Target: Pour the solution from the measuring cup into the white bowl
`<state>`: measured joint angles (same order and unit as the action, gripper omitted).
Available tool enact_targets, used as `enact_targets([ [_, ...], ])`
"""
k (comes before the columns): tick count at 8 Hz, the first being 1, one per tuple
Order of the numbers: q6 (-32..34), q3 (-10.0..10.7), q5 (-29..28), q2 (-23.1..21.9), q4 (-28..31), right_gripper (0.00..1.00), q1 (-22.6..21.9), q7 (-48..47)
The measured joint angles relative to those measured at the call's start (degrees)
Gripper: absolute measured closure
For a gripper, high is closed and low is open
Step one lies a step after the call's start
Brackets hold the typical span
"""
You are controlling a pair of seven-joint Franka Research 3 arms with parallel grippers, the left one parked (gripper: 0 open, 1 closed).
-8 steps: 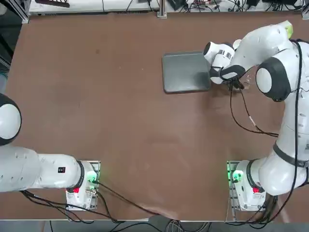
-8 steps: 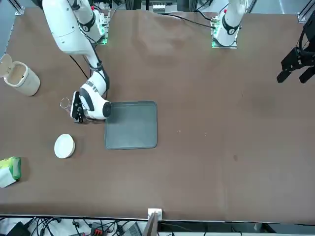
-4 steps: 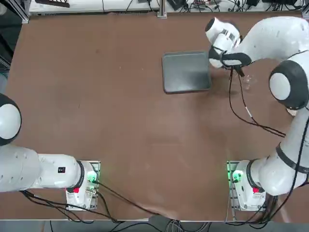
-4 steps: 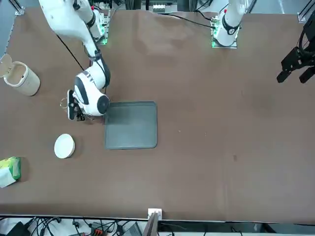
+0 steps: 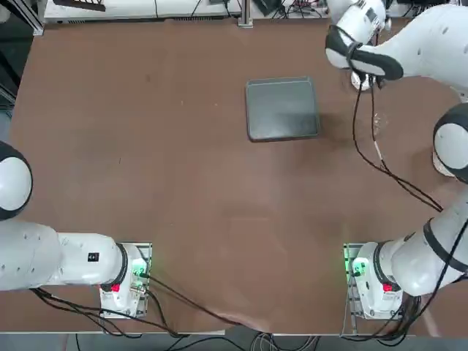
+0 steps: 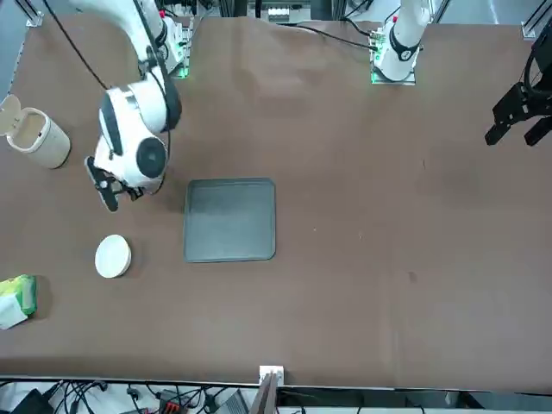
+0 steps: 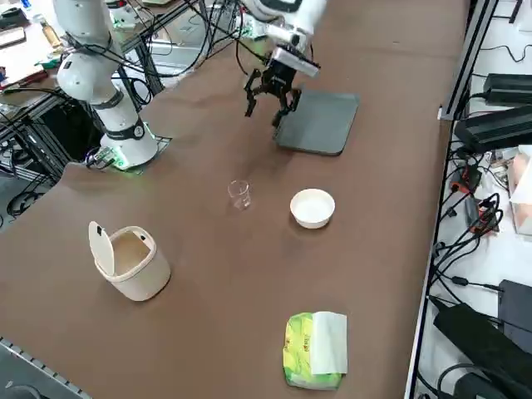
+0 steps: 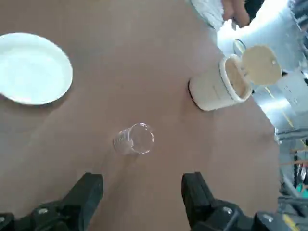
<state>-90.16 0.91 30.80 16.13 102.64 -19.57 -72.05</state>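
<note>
The right pincer [image 7: 268,97] is hovering spread and empty; descending off-centre risks toppling the tiny transparent glassy measuring cup [image 7: 239,194], spilling solution.

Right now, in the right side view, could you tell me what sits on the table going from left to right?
Cream lidded container → measuring cup → white bowl; the open right gripper hangs above the table, beside the dark grey tray.
</note>
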Motion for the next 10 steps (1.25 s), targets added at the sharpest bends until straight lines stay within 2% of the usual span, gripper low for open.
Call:
enact_targets([
  [2,1.9,0.5,-4.0,-1.8,-4.5,0.0,2.9,19.0],
  [5,2.5,0.8,-12.4,-2.3,-10.6,0.0,9.6,46.4],
  [8,4.4,0.8,-20.5,-4.0,-13.7,0.0,13.2,67.0],
  [10,4.6,0.9,-26.3,-6.1,-13.8,0.0,16.4,75.9],
])
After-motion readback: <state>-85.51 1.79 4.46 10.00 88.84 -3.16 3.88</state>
